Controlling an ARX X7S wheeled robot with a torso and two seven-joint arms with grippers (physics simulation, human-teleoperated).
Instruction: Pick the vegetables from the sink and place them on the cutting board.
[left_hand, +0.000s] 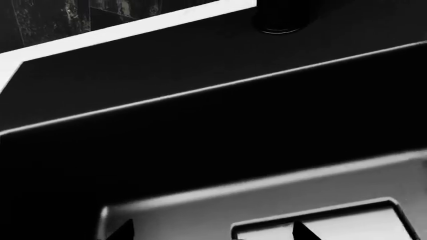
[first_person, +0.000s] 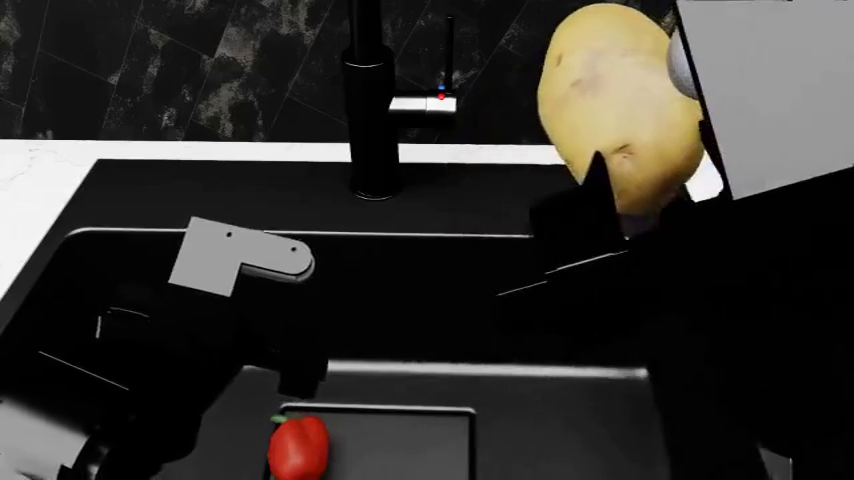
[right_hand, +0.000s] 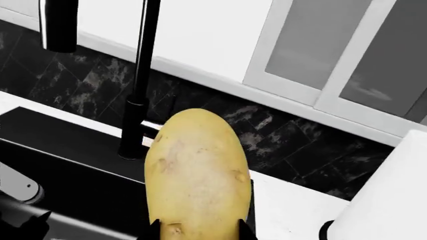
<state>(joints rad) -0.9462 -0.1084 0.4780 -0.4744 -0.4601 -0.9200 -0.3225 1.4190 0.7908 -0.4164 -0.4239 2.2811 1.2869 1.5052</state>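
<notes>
Holding the potato (first_person: 617, 105) between its two dark fingertips, the right gripper (right_hand: 197, 231) is raised high above the sink (first_person: 441, 270) — in the head view it sits at about 1 o'clock, near the faucet (first_person: 371, 100) and the back wall. The fingers clamp the lower end of the potato, and its long body stands nearly upright above them. The left gripper (first_person: 300, 375) hangs low inside the basin, at about 7 o'clock; its fingertips are too dark for me to tell if they are open or closed. Just beside it, the red bell pepper (first_person: 298, 447) lies on the sink floor, not yet picked. So the step in hand seems to be the carrying of the potato out of the sink. The cutting board is not visible in any view, so the next move calls for turning toward it and lowering the potato gently. Around the black basin runs a white countertop (first_person: 40, 185) — behind it a dark marbled wall (right_hand: 267, 135), and above that pale cabinet doors (right_hand: 320, 50).
</notes>
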